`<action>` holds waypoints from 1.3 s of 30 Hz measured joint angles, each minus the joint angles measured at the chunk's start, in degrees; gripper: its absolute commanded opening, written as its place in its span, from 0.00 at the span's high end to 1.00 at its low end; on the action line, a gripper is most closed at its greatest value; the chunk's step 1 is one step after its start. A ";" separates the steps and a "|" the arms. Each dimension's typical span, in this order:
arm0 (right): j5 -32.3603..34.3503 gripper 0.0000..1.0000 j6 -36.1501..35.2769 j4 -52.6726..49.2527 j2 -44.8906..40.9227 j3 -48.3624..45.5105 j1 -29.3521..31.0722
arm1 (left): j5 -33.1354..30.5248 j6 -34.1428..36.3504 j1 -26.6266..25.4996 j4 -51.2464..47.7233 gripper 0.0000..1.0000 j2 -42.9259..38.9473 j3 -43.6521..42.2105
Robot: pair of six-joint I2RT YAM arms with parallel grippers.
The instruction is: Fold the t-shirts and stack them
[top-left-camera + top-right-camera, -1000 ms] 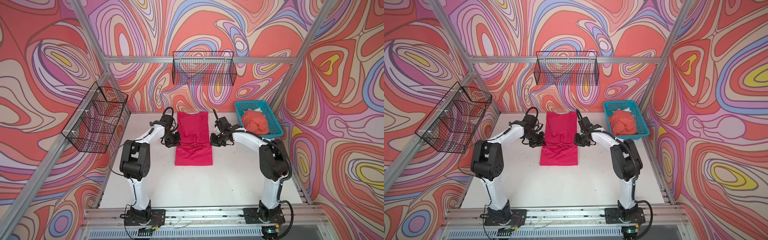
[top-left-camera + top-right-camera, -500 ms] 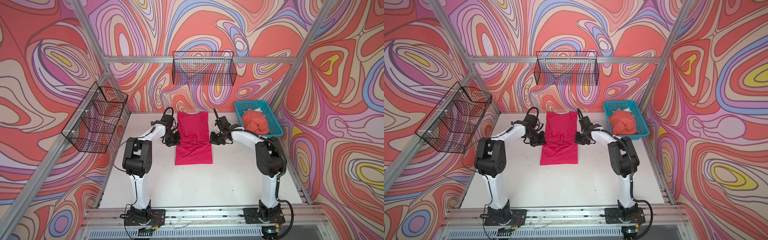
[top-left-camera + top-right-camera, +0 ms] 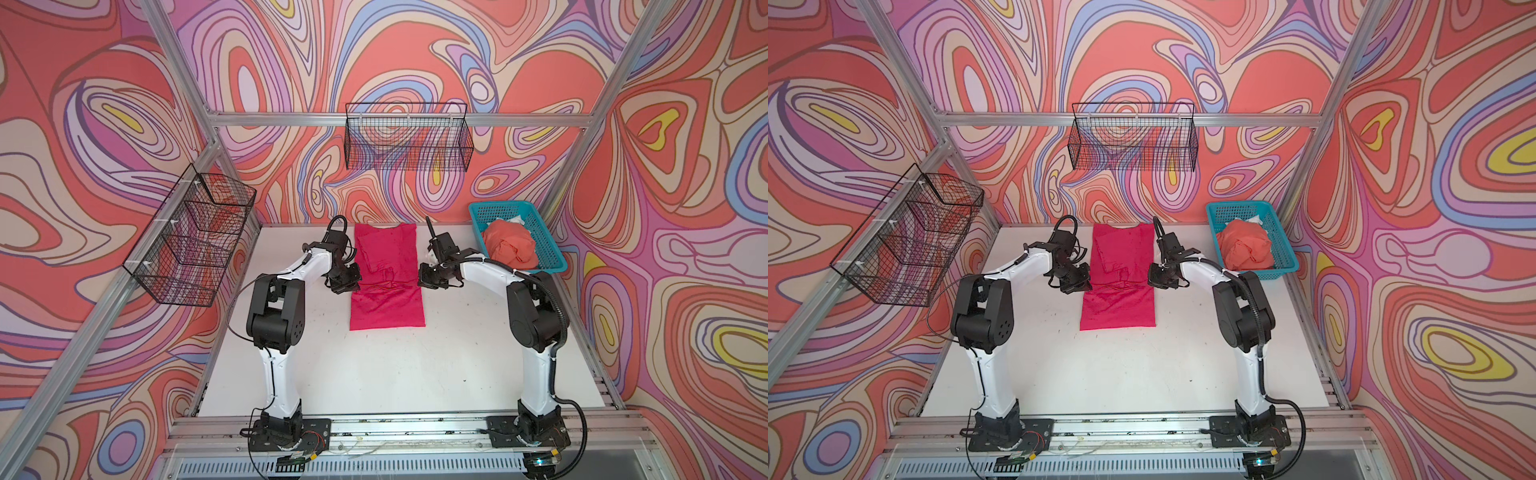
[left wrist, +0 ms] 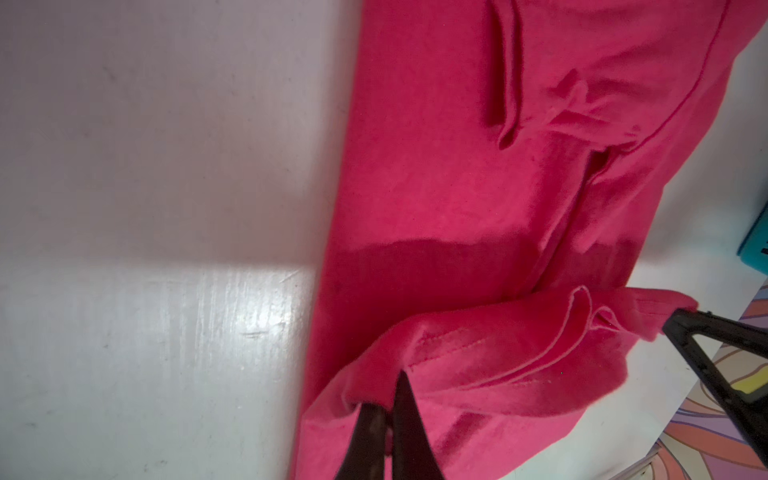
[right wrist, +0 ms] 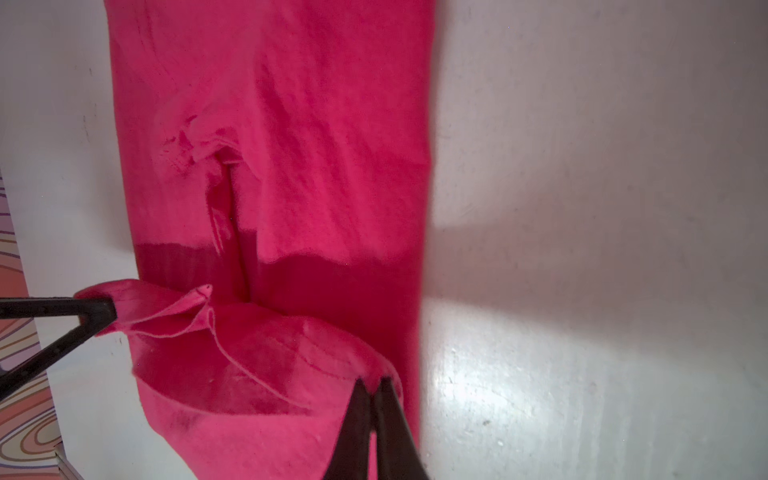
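Observation:
A magenta-pink t-shirt (image 3: 386,307) (image 3: 1119,309) lies as a long strip down the middle of the white table (image 3: 374,374). Its one end is lifted and doubled over the rest of the strip. My left gripper (image 3: 354,286) (image 4: 388,403) is shut on one corner of that lifted edge. My right gripper (image 3: 422,282) (image 5: 374,382) is shut on the opposite corner. The cloth sags between them above the flat part (image 4: 436,187) (image 5: 291,124). A crumpled coral-orange t-shirt (image 3: 509,245) (image 3: 1246,249) sits in the teal basket (image 3: 498,205).
The teal basket stands at the table's back right corner. One black wire basket (image 3: 409,141) hangs on the back wall and another wire basket (image 3: 195,241) on the left wall. Both arms arch in from the front rail (image 3: 395,428).
Both arms have shifted their elbows slightly. The grips on the shirt's edge are unchanged, and the fold sits in nearly the same place.

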 measured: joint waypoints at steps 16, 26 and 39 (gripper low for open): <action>0.81 0.52 0.15 0.76 -6.86 -2.84 0.20 | -2.49 -0.94 -0.90 1.38 0.37 -11.21 -5.27; -1.36 0.53 4.55 3.56 -10.99 -13.40 5.60 | 2.03 -4.09 -7.15 5.81 0.39 -13.11 -17.99; -3.93 0.55 11.39 8.48 -16.26 -26.73 11.67 | 3.69 -5.64 -8.39 8.98 0.40 -17.03 -27.28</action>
